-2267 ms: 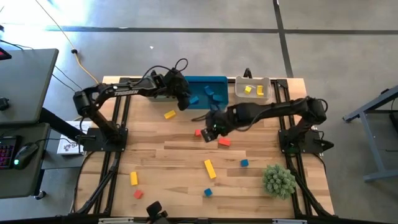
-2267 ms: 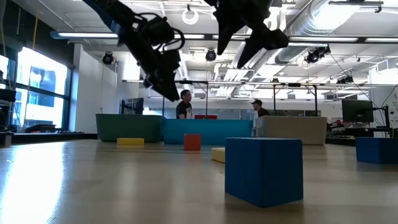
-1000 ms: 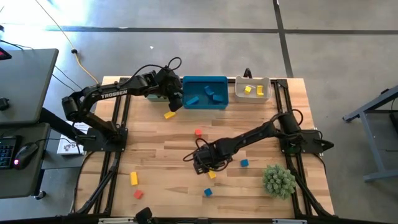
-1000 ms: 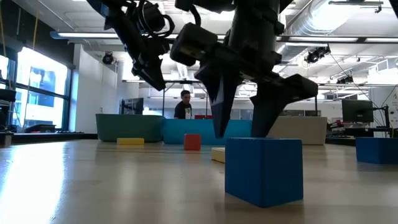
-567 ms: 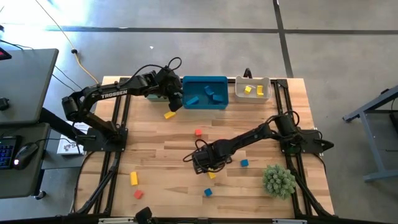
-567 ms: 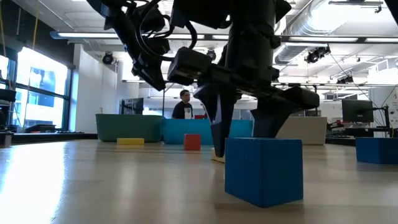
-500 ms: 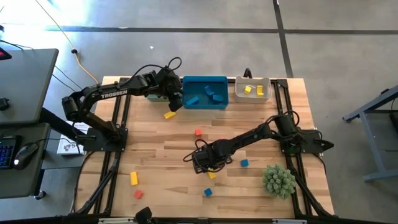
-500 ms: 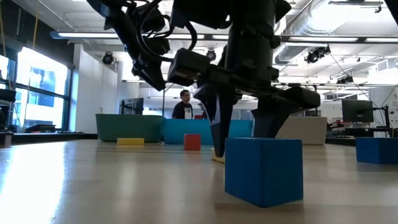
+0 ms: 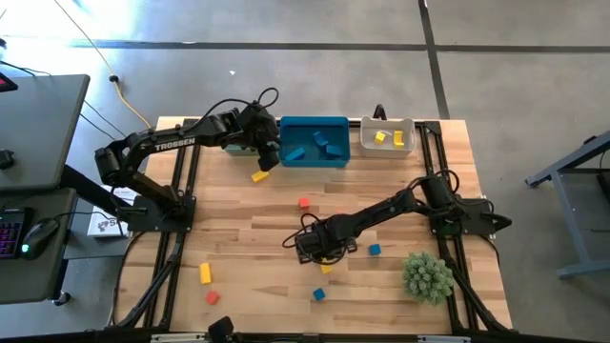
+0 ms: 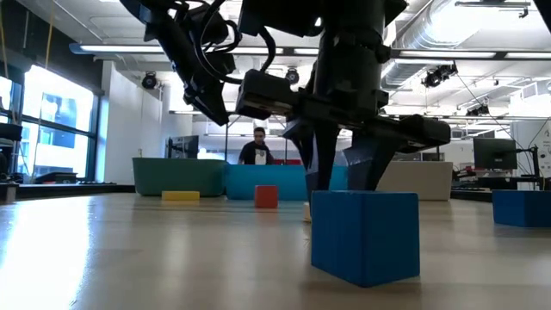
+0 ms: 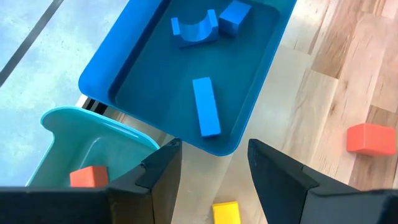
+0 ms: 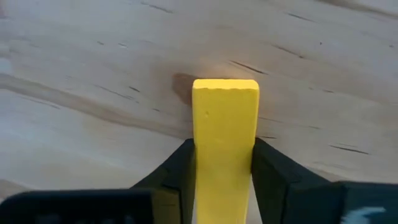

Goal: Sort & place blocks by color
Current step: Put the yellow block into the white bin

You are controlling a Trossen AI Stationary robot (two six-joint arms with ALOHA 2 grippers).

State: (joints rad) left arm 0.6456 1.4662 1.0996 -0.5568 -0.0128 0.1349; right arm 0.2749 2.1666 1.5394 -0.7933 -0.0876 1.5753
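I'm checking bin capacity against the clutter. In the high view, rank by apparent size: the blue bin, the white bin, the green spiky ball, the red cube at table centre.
1. blue bin
2. white bin and green spiky ball: look alike, not ranked
3. red cube

Both arms matte black, jointed tubes, loose black cables looping at wrists. Left arm has white "TROSSEN" lettering. Right arm unmarked. Fingers dark, wedge-shaped.
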